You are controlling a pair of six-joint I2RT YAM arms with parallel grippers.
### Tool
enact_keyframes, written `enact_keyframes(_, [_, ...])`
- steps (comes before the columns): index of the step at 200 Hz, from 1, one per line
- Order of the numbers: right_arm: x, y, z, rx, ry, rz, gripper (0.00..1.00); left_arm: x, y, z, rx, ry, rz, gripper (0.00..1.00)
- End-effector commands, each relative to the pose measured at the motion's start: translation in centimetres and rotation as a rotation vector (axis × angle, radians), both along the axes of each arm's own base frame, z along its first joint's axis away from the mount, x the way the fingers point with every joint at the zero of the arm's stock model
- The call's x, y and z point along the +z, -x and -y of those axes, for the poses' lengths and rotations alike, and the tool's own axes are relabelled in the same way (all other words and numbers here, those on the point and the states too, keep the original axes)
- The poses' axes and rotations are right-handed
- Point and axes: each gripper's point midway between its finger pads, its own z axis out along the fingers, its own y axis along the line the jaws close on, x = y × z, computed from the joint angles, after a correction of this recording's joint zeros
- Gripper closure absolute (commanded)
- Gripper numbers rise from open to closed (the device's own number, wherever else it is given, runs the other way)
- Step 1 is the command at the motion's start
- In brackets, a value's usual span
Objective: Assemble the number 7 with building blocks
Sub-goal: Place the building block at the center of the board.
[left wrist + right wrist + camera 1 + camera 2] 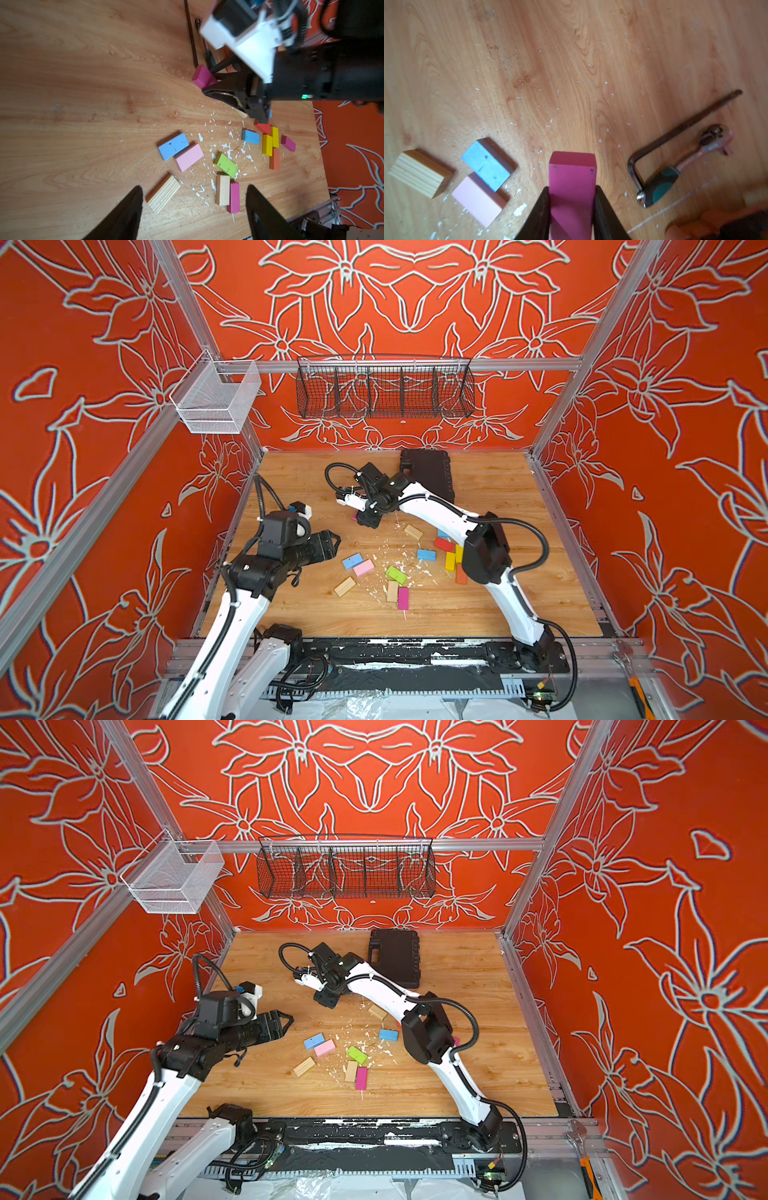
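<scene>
A black plastic case [430, 475] was laid flat at the far edge of the wooden table [503, 493]. An L-shaped hex key [675, 134] was seen just beside a teal-handled ratchet tool [663, 188] (blurred); white flakes [229, 150] were scattered.

Blocks [395, 575] scattered on the table [498, 605], case [432, 468] behind them, toward the back

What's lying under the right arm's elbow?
Partly covered in a top view: a red block, two yellow blocks, an orange block. The left wrist view adds a loose magenta block.
</scene>
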Motion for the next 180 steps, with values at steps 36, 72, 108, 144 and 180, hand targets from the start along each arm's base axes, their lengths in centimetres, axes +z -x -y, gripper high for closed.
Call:
enact_keyframes(36, [-3.5, 1.5, -0.9, 0.176, 0.077, -0.043, 0.76, 1.2, 2.0, -2.6, 0.1, -0.068, 0.123, 0.24])
enact_keyframes(72, [-5.1, 1.0, -1.4, 0.207, 0.152, 0.044, 0.76, 1.0, 1.8, -2.2, 0.075, -0.066, 0.109, 0.24])
enact_keyframes(108, [-5.9, -0.6, -1.7, 0.173, 0.188, 0.124, 0.76, 0.9, 1.9, -2.0, 0.065, -0.065, 0.112, 0.24])
enact_keyframes(144, [-6.5, -1.2, -1.9, 0.16, 0.196, 0.142, 0.76, 1.1, 2.0, -2.0, 0.061, -0.061, 0.126, 0.24])
enact_keyframes(180, [-7.0, -1.3, -2.0, 0.155, 0.201, 0.14, 0.75, 1.1, 1.9, -1.9, 0.056, -0.06, 0.127, 0.24])
